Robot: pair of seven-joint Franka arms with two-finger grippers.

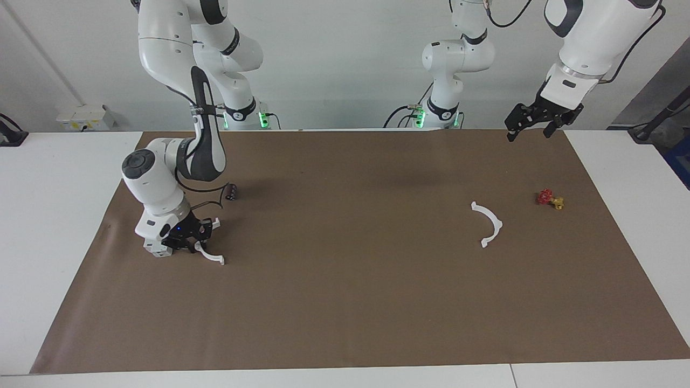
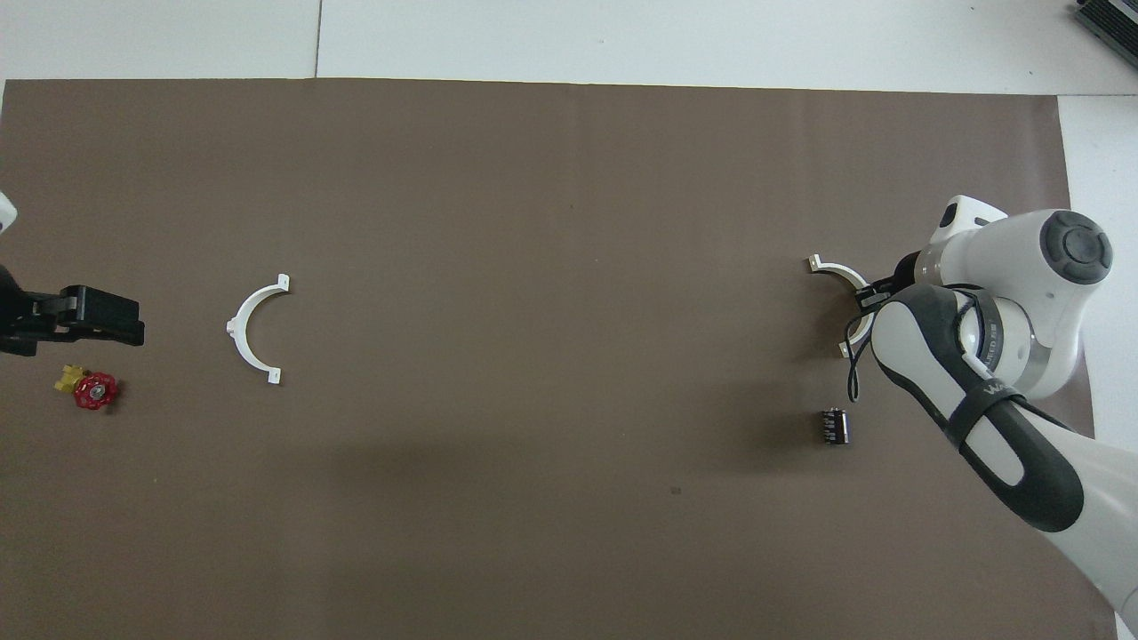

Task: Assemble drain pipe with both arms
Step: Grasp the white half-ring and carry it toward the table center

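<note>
The drain pipe lies in two white half-ring arcs. One arc (image 1: 213, 258) (image 2: 831, 269) rests on the brown mat at the right arm's end, and my right gripper (image 1: 197, 241) (image 2: 864, 300) is down on it, closing on its middle. The wrist hides the middle of that arc from above. The other arc (image 1: 491, 223) (image 2: 244, 329) lies alone toward the left arm's end. My left gripper (image 1: 531, 124) (image 2: 89, 318) waits open, raised over the mat's corner by the left arm's base, holding nothing.
A grey-white block (image 1: 153, 248) sits right beside the right gripper, partly hidden by it. A small black part (image 1: 232, 191) (image 2: 834, 426) lies nearer to the robots than the arc at the right gripper. A red-and-yellow valve (image 1: 550, 199) (image 2: 89, 389) sits near the left gripper.
</note>
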